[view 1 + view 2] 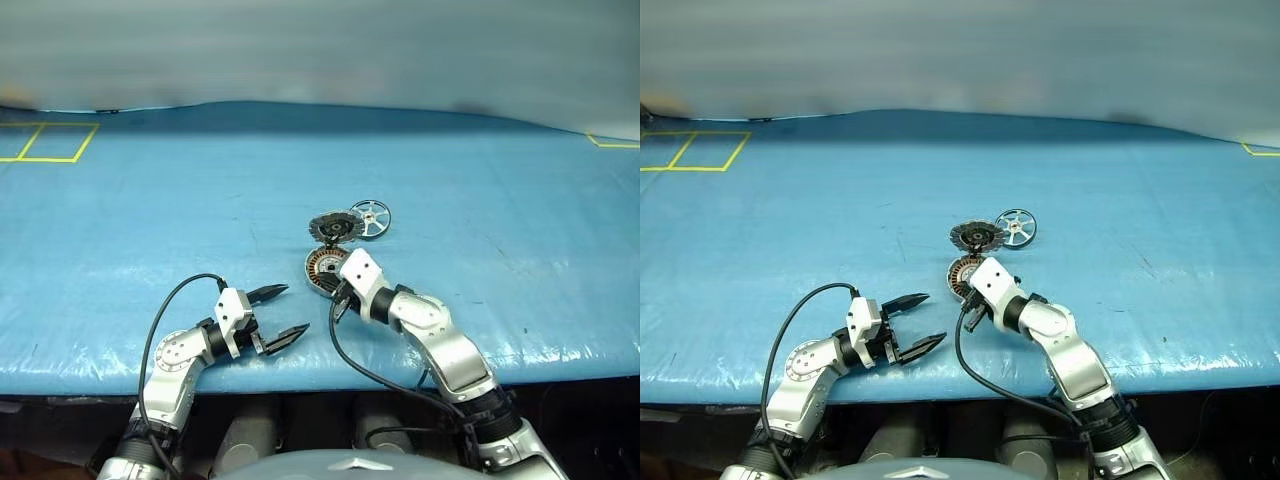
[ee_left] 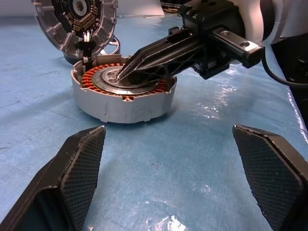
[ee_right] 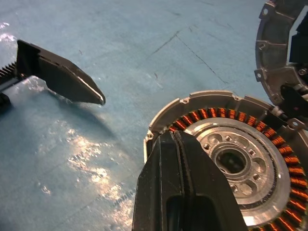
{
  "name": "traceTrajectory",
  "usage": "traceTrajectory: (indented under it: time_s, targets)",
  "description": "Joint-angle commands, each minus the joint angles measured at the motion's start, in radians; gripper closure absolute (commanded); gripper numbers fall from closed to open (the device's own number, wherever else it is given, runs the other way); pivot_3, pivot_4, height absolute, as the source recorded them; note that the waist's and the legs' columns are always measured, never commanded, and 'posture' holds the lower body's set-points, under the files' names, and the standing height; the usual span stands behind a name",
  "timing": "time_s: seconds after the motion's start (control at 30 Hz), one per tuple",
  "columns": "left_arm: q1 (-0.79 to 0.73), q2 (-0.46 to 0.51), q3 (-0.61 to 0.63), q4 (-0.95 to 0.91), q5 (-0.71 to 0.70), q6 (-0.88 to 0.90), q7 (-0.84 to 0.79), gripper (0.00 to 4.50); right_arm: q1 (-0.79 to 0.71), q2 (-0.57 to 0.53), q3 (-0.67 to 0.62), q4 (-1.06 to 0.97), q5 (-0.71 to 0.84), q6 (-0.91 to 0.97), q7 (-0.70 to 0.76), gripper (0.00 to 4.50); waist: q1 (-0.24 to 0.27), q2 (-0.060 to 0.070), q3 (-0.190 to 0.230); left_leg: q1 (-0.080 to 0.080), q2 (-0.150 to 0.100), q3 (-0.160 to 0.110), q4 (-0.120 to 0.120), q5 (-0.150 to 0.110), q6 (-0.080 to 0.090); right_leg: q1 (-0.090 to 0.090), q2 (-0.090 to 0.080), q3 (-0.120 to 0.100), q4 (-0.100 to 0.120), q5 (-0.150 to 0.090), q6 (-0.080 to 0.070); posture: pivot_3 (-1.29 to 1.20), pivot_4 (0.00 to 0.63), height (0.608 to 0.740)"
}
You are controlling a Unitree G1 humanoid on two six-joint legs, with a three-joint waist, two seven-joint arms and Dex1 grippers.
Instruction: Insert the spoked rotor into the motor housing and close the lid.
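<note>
I count one motor housing [image 1: 322, 268] on my blue bench [image 1: 150, 200], with one ring of copper windings inside it. One lid [image 1: 331, 227] stands hinged at its far edge. One spoked rotor [image 1: 370, 218] lies just beside the lid. I have two pincers: one left pincer [image 1: 280, 312] and one right pincer [image 2: 120, 77], each with two black fingers.

A blue sheet [image 1: 200, 200] covers the counter [image 1: 560, 366] from edge to edge, glossy and faintly creased (bright glare patches sit near its front edge). Yellow tape lines [image 1: 45, 142] form boxes at the upper left of the frame, and another yellow tape corner [image 1: 612, 143] shows at the upper right.
</note>
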Motion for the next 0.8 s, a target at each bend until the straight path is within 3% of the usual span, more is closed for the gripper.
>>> traceTrajectory:
  time_s: [0.03,0.8]
  targets:
    - [-0.004,-0.006,-0.005,-0.001,-0.003,-0.006,0.001,0.0,-0.017,0.017,-0.041,-0.055,0.057,-0.008,0.006,4.47,0.001,0.0,0.0,0.0,0.0,0.0,0.0,0.0,0.0,0.0,0.0,0.0,0.0,0.0,0.0,0.0,0.15,0.74]
    - [-0.005,-0.008,-0.005,-0.003,-0.001,-0.007,0.002,0.0,-0.048,-0.064,-0.037,0.053,-0.043,-0.016,-0.06,4.47,0.001,0.0,0.0,0.0,0.0,0.0,-0.001,0.0,0.0,0.0,0.0,0.0,-0.001,0.0,0.0,0.0,0.15,0.74]
